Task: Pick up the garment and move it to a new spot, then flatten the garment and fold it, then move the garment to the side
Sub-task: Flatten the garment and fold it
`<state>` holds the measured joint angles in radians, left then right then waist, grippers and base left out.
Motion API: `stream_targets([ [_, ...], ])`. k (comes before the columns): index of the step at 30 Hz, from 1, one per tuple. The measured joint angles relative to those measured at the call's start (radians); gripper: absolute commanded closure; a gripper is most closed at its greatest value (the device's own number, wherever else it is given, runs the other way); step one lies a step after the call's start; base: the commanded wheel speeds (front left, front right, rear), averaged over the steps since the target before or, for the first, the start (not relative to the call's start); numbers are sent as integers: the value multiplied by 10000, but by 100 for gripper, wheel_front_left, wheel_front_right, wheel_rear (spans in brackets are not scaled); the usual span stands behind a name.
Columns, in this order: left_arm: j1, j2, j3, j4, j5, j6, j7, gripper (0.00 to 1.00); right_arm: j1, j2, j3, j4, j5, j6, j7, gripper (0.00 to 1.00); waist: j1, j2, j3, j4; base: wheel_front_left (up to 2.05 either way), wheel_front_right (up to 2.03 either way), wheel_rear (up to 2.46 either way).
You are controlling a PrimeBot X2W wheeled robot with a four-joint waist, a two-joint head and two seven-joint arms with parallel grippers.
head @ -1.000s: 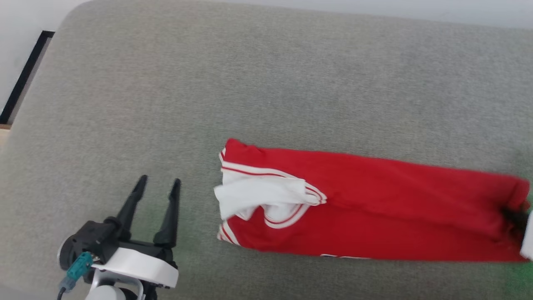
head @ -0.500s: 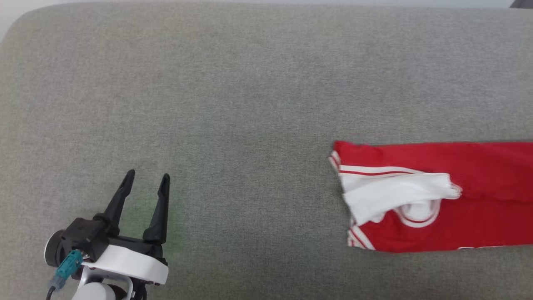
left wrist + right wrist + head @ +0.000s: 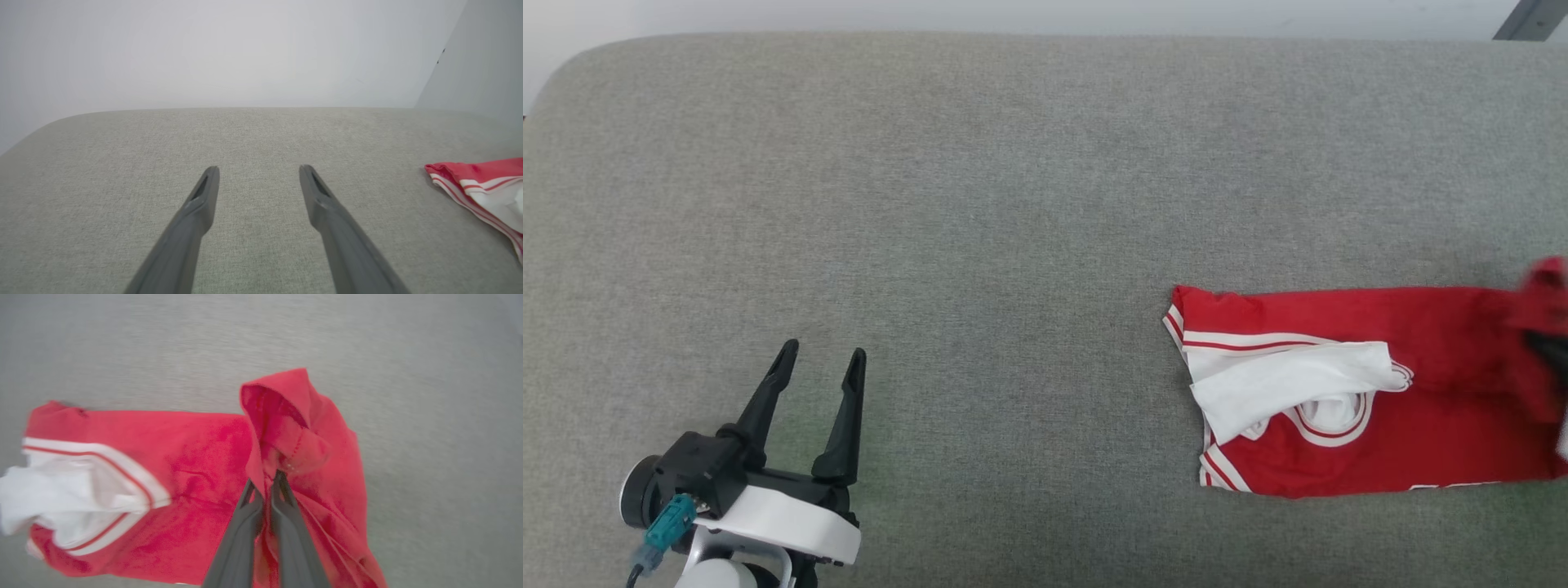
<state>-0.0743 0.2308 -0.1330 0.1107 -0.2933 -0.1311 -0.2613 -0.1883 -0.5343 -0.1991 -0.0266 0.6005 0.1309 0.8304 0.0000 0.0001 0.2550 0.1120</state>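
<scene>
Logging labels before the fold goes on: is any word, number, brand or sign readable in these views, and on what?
None: no readable text.
On the garment: red cloth, a white sleeve and striped trim face up; a white sliver at its near edge is too small to read.
On the left tool and the right tool, which is shut on the garment: no markings.
On the grey cushion: plain fabric.

Bare cushion [image 3: 1013,204] stretched across the left, middle and far side, open to passage. The garment [image 3: 1421,425] covered the near right, its right end bunched high around the right gripper [image 3: 264,479]; the left gripper [image 3: 824,349] stood near left.
</scene>
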Motion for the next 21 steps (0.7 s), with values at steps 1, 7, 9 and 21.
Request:
stream_targets([
  [1, 10, -13, 2, 13, -2, 0, 0, 0, 39, 42, 387, -387, 90, 0, 94, 100, 0, 0, -23, 24, 0, 0, 0],
  [7, 21, -61, -167, 107, 23, 0, 0, 0, -186, 290, 2648, -1962, 192, 0, 447, 100, 0, 0, -99, 258, 0, 0, 0],
  [9, 21, -86, -163, 125, 25, 0, 0, 0, -432, 362, 3304, -2207, 173, 0, 560, 100, 1, 0, -110, 372, 0, 0, 0],
  [21, -179, -217, -330, 337, -115, 0, -2, 0, -1791, 562, 6052, -784, 151, 0, 481, 100, 0, 0, 157, 897, 0, 0, 0],
])
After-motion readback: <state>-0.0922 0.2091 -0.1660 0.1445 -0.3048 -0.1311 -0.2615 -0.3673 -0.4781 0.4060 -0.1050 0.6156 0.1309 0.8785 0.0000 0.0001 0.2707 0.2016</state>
